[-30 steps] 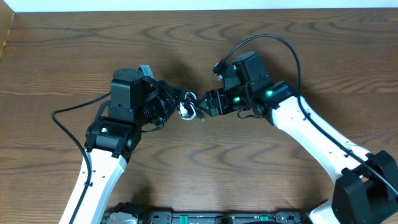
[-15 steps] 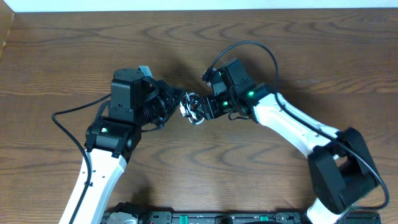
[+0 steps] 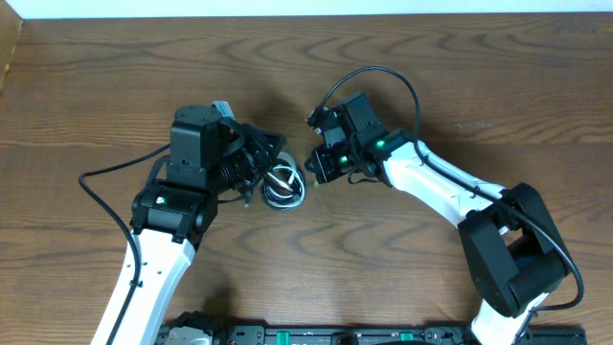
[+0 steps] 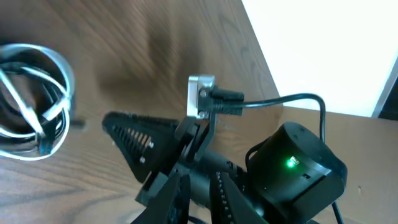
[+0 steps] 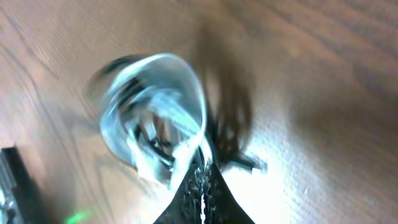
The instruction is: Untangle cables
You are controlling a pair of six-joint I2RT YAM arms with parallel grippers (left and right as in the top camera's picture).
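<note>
The cables (image 3: 283, 184) form one small tangled coil of white and black loops above the wooden table between my two grippers. The left wrist view has the cables (image 4: 34, 118) at its left edge. They are blurred in the right wrist view, cables (image 5: 155, 106). My right gripper (image 3: 308, 172) (image 5: 204, 163) is shut, and a white strand runs into its tips. A black plug end (image 5: 249, 163) lies just right of them. My left gripper (image 3: 271, 151) (image 4: 198, 175) sits up-left of the coil, jaws slightly apart, nothing between them.
The brown wooden table (image 3: 460, 96) ends at a pale far edge (image 3: 306, 13). The right arm's thick black wire (image 3: 383, 75) arches above its wrist. The right arm's wrist body (image 4: 292, 168) fills the left wrist view's lower right. A black rail (image 3: 326, 335) runs along the near edge.
My right gripper slid left and closed at the coil. My left jaws eased apart. The coil dropped lower and spread wider, away from the left fingers.
</note>
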